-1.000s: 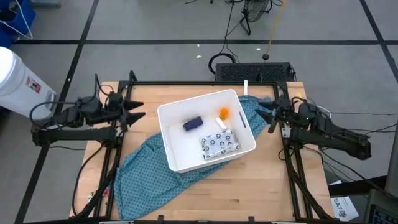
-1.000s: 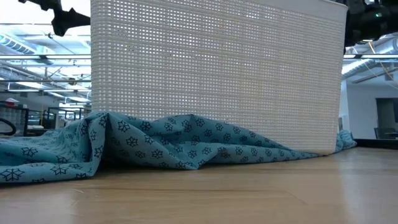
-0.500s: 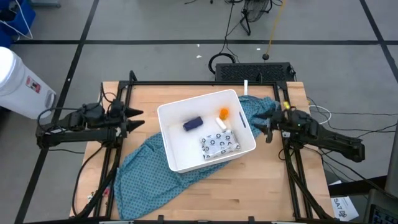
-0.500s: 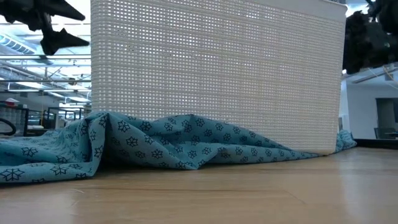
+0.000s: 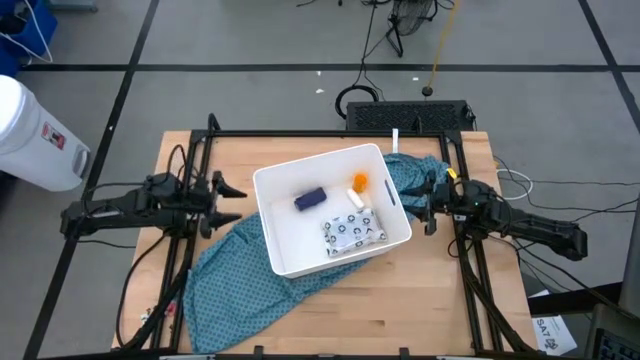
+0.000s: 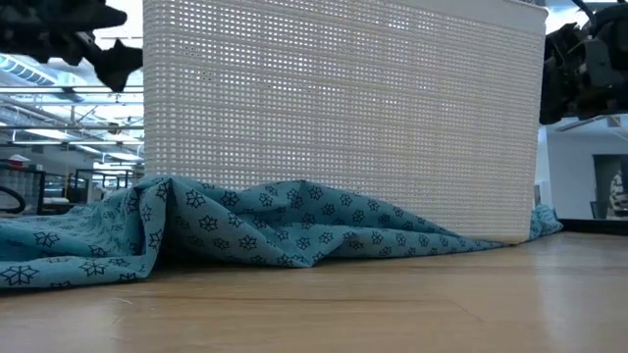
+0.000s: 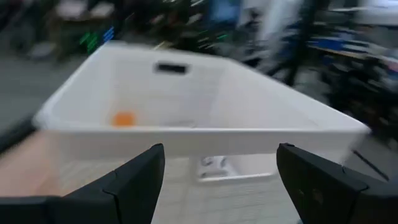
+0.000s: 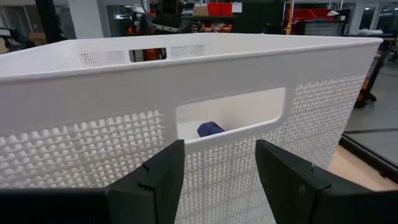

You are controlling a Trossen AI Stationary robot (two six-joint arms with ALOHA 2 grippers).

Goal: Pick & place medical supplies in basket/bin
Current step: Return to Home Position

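Note:
The white tub (image 5: 285,240) stands on a teal cloth at mid-table. In it lie a dark blue object (image 5: 310,198), an orange bottle (image 5: 358,181), a small white tube (image 5: 355,200) and a white patterned packet (image 5: 353,231). My left gripper (image 5: 232,203) is open, just off the tub's left short wall (image 7: 186,140). My right gripper (image 5: 425,210) is half open, facing the slot handle (image 8: 230,115) in the tub's right short wall; the blue object (image 8: 211,129) shows through the slot. Neither gripper touches anything.
The teal patterned cloth (image 5: 240,275) spreads from under the tub toward the table's near left corner and bunches at the far right (image 5: 415,172); its folds (image 6: 245,230) lie before the tub's perforated wall (image 6: 343,118). A white cylinder with a red label (image 5: 30,135) stands off the table's left.
Both grippers have moved toward the table's near edge and come down a little. The left one has also closed in on the tub's left wall. The tub, the cloth and the items inside have stayed put.

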